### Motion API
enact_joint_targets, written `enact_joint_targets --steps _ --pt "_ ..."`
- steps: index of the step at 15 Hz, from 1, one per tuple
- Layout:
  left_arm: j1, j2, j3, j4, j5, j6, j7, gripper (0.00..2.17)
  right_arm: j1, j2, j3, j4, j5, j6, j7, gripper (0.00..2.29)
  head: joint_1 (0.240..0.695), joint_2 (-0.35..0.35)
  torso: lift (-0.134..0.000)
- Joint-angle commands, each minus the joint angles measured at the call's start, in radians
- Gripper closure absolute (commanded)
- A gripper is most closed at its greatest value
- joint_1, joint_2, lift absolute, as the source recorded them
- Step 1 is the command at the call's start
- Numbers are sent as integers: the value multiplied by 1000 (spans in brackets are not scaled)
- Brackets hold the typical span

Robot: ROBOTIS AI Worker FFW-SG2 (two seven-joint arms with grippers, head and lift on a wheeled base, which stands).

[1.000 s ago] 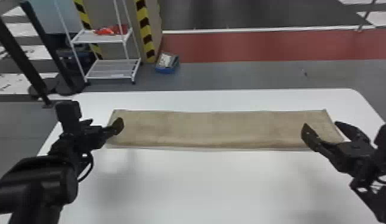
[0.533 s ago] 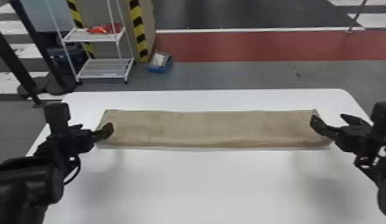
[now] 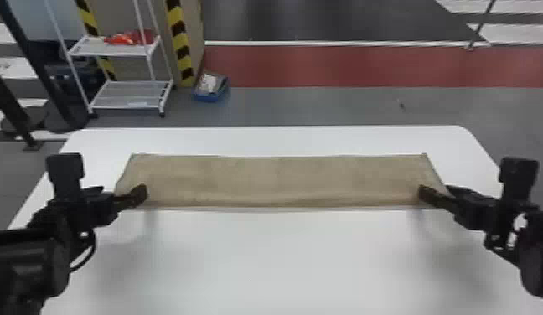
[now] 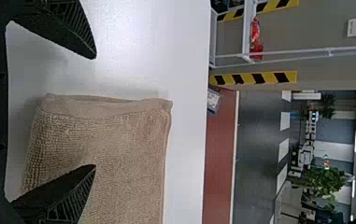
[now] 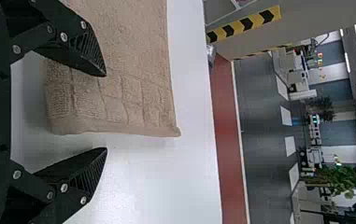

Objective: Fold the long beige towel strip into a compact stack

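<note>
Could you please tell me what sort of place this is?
Probably a workshop or robotics lab: hazard-striped posts, a wheeled metal rack and a red floor lane lie beyond the white worktable.

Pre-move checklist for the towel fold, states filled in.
- Towel spread as a long strip on the table: ok
- Left claw open at the towel's left end: ok
- Right claw open at its right end: ok
- Each claw's fingers straddling its end edge: ok, one over towel, one beyond
- Fingertips low enough to grip: cannot tell
- Compact stack formed: not ok
</note>
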Motion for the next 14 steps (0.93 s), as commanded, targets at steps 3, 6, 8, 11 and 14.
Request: enact_joint_targets --steps 3,6,8,11,14 --pt "21 -2 11 -24 15 46 -33 333 26 0 -22 -70 -12 57 62 1190 695 6 -117" --pt "58 -9 28 -84 19 49 -31 1420 26 1 -30 -80 -10 75 87 1764 695 7 -117" --pt "98 -17 46 -148 36 40 -37 2148 46 1 -38 -114 -12 91 96 1835 695 8 -117" --pt "165 -28 57 -248 47 46 -33 2145 101 5 -67 -211 -21 149 102 1835 695 7 -117" --pt "223 -38 74 -330 50 80 -31 2145 161 12 -100 -317 -30 219 119 1835 695 -5 -117"
